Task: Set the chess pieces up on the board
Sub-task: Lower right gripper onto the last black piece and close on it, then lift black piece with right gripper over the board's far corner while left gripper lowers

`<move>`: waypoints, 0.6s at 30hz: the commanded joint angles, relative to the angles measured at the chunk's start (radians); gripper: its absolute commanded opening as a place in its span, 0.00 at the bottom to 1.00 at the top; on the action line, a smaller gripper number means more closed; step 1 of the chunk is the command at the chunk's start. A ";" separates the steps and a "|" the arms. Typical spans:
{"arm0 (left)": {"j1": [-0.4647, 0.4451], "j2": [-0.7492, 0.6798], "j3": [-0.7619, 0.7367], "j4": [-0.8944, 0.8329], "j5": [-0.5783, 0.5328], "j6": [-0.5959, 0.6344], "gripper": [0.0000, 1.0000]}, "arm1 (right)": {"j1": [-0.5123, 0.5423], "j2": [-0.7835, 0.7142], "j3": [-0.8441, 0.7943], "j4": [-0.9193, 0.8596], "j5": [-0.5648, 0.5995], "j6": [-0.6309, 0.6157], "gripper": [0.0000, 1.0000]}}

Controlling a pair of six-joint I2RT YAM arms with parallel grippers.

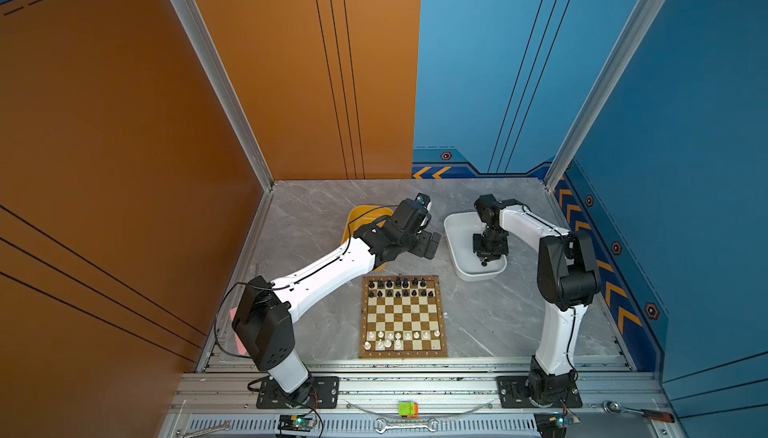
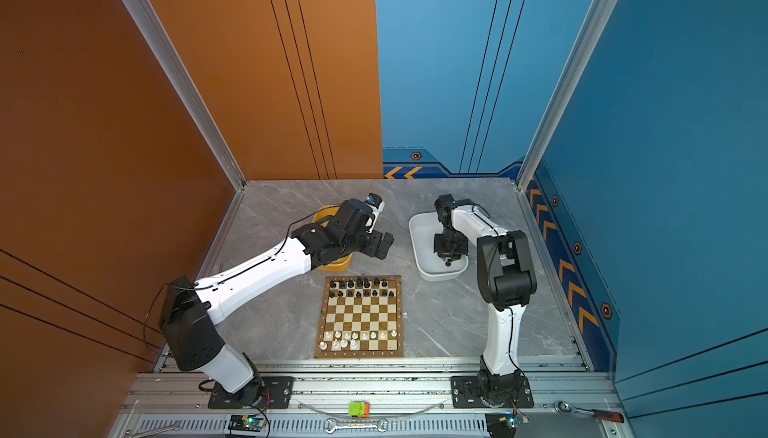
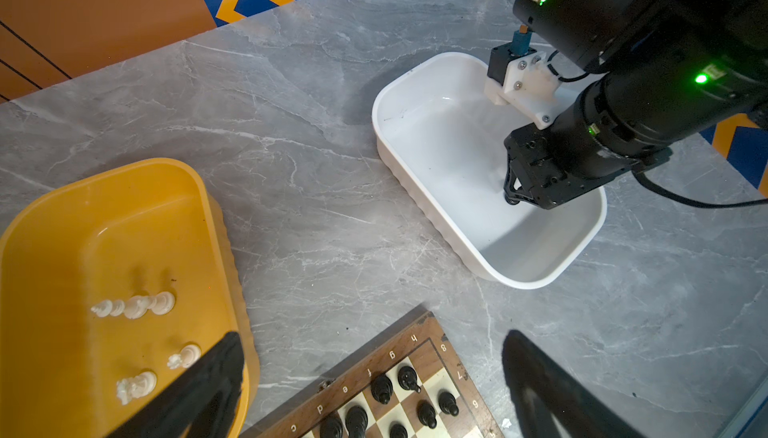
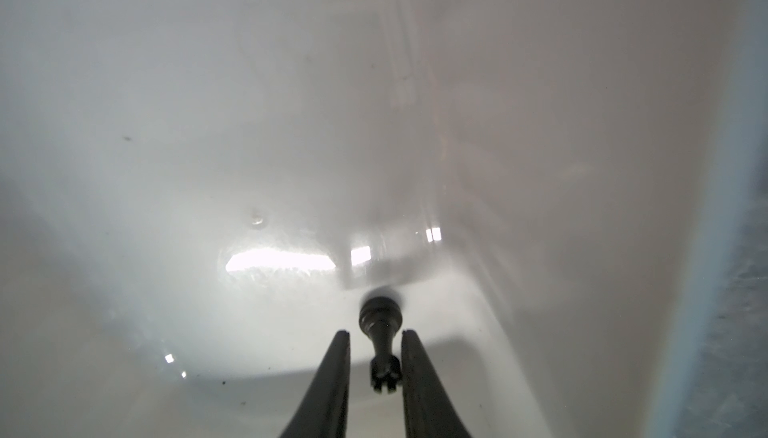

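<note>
Chess pieces, small turned figurines: glossy black ones (image 1: 397, 288) stand upright on the two far rows of the square wooden chessboard with dark-brown and cream checks (image 1: 403, 316). Cream-white ones (image 1: 395, 337) stand on the two near rows, the nearest row only partly filled. Rim lettering read in left wrist view: c, d, e, f, g, h along one edge, 8, 7, 6 along the adjoining edge; in both top views it is too small to read. No brand seen. Several more cream-white pieces (image 3: 137, 305) lie on their sides in the yellow plastic tub (image 3: 124, 216). One black piece (image 4: 380, 319), with notched crown, slender neck and ribbed round base, is in the white plastic tub (image 1: 457, 228); cannot tell whether it stands or lies. Right gripper (image 4: 376, 332) reaches down into the white tub, jaws narrowly apart astride that piece's crown, a gap on one side, not clamped. Left gripper (image 3: 370, 342) hangs above the grey marbled tabletop (image 1: 316, 207) between the tubs, jaws wide apart, holding nothing.
</note>
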State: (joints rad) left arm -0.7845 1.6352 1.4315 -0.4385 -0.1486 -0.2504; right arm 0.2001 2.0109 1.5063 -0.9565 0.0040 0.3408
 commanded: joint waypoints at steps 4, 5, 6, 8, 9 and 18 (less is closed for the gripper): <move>0.012 0.002 0.020 -0.021 -0.003 0.013 0.98 | -0.011 0.024 -0.005 0.001 -0.001 0.009 0.22; 0.013 0.000 0.018 -0.020 -0.002 0.013 0.98 | -0.011 0.025 -0.005 0.002 -0.001 0.009 0.22; 0.013 -0.001 0.015 -0.020 -0.002 0.013 0.98 | -0.010 0.025 -0.006 0.001 -0.002 0.010 0.20; 0.014 -0.005 0.010 -0.021 -0.003 0.013 0.98 | -0.011 0.025 -0.003 0.000 0.000 0.012 0.14; 0.017 -0.007 0.008 -0.020 -0.003 0.013 0.98 | -0.010 0.023 0.000 -0.001 -0.001 0.012 0.11; 0.037 -0.054 -0.039 -0.021 -0.018 0.013 0.98 | 0.051 -0.050 0.074 -0.082 0.006 0.016 0.04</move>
State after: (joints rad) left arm -0.7635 1.6287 1.4181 -0.4381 -0.1497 -0.2501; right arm 0.2173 2.0239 1.5311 -0.9787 0.0036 0.3450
